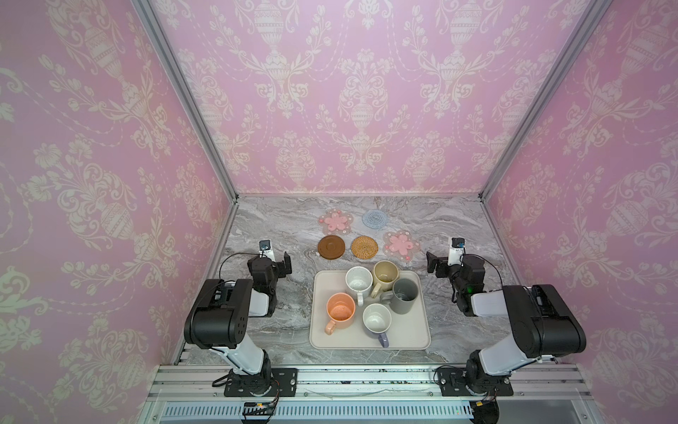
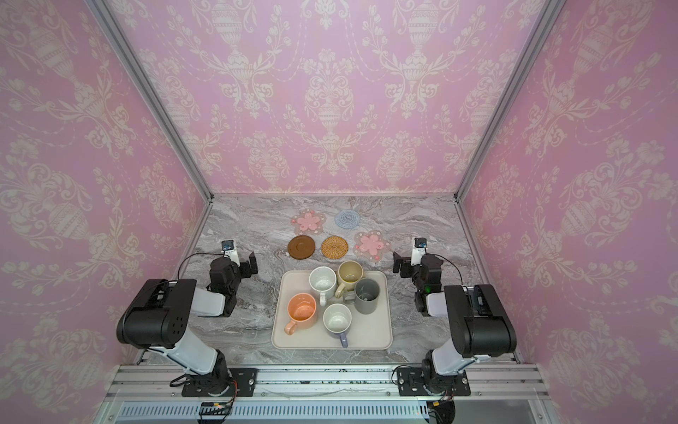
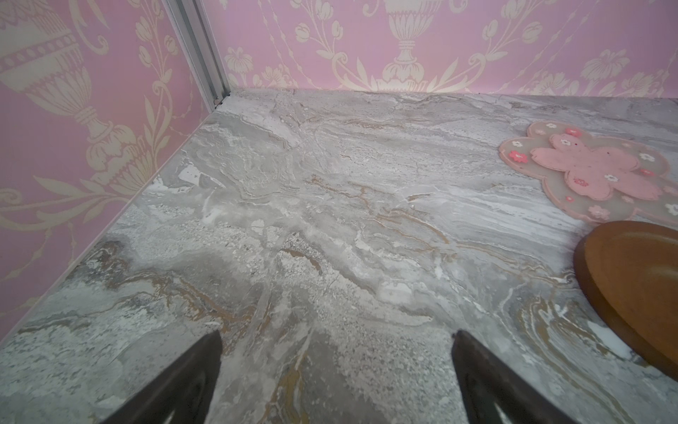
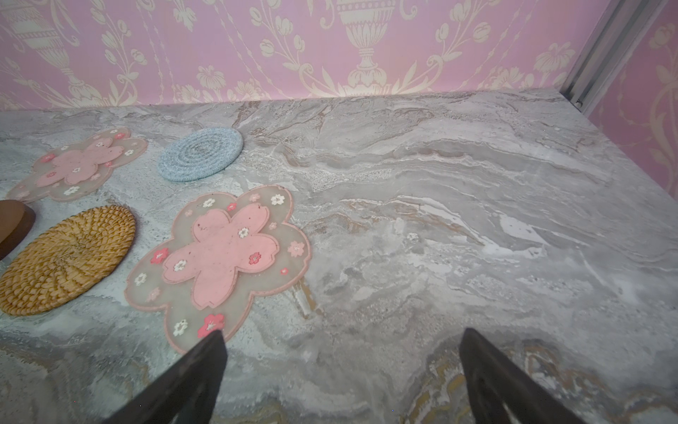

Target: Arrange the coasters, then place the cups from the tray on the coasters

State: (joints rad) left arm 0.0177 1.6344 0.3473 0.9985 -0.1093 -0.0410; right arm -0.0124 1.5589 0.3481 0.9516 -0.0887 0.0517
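Five coasters lie behind the tray: a pink flower [image 1: 335, 221], a blue crocheted round [image 1: 376, 219], a dark brown round [image 1: 331, 247], a rattan round [image 1: 364, 247] and a second pink flower [image 1: 401, 245]. The cream tray [image 1: 411, 330] holds the cups: speckled white [image 1: 358, 281], beige-yellow [image 1: 385, 273], dark grey [image 1: 404, 295], orange-peach [image 1: 340, 310] and lavender [image 1: 376, 319]. My left gripper [image 1: 272, 261] hovers open left of the tray, holding nothing. On the tray's right my right gripper [image 4: 343, 336] is open and empty, its fingertips just right of the nearer flower coaster.
Pink patterned walls close the marble tabletop [image 1: 279, 227] on three sides, with metal posts [image 1: 183, 95] in the back corners. Bare marble lies left of the coasters [image 3: 293, 202] and right of them [image 4: 477, 220]. The arm bases stand on a rail [image 1: 367, 381] at the front.
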